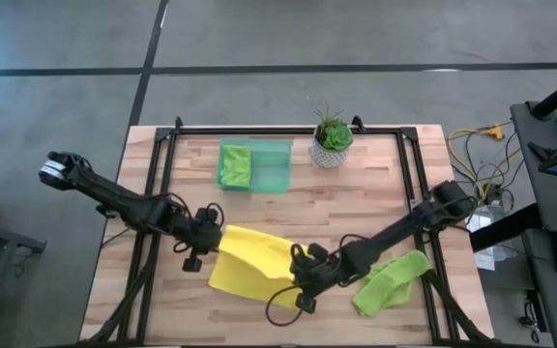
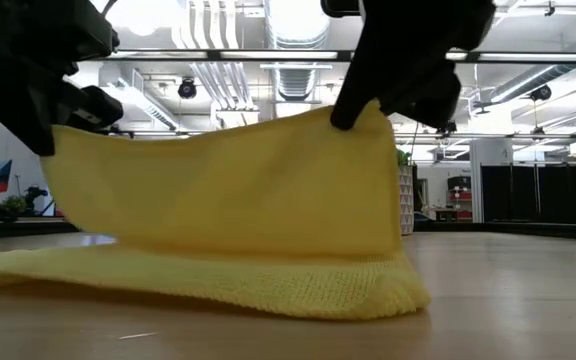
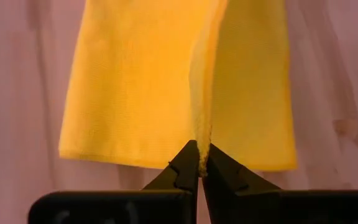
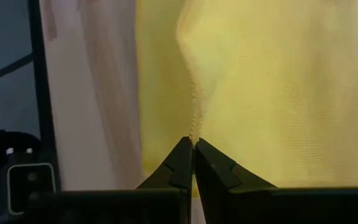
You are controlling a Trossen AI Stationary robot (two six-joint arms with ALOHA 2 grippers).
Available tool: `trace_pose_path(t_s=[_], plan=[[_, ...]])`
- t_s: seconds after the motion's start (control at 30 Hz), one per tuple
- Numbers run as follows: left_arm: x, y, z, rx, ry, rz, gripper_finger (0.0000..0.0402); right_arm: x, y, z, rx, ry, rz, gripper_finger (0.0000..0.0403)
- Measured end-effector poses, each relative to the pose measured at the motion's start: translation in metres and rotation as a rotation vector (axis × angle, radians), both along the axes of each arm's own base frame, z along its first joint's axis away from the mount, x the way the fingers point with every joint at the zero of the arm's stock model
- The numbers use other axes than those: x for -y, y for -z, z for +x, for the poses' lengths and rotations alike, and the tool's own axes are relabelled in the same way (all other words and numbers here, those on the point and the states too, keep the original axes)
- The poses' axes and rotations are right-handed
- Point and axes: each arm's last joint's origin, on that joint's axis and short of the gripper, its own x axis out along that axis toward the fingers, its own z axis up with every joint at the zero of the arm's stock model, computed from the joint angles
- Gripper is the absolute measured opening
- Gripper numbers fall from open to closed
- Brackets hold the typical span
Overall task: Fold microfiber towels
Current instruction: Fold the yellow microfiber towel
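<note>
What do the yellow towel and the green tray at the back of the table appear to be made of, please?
The yellow towel looks like soft, matte knit cloth: fine looped texture, drooping between the hands. The green tray seems translucent plastic: the wood tints through it, though its finish is hard to judge.

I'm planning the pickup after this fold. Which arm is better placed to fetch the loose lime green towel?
Probably the right. The lime green towel lies crumpled right beside the right gripper. The left gripper is across the yellow towel. Both are shut on the yellow towel now.
</note>
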Motion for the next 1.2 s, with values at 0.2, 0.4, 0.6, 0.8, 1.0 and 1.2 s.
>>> trace_pose_path(t_s=[0.2,0.4,0.6,0.8,1.0,1.2], plan=[[0.012,0.010,0.008,-0.025,0.028,-0.014,0.0000,-0.010,0.001,-0.006,-0.013,-0.007,0.023,0.0009],[0.025,0.027,0.014,-0.109,0.093,-0.038,0.0000,-0.017,0.001,-0.010,-0.018,0.005,0.052,0.0009],[0.035,0.040,0.018,-0.155,0.131,-0.054,0.0000,-0.021,0.000,-0.011,-0.012,0.019,0.077,0.0009],[0.038,0.041,0.017,-0.167,0.131,-0.062,0.0000,-0.027,-0.002,-0.011,0.022,0.007,0.099,0.0009],[0.039,0.037,0.015,-0.159,0.124,-0.082,0.0000,-0.028,-0.002,-0.011,0.024,0.002,0.104,0.0009],[0.040,0.038,0.015,-0.175,0.143,-0.111,0.0000,-0.028,-0.002,-0.011,0.025,-0.009,0.107,0.0009]])
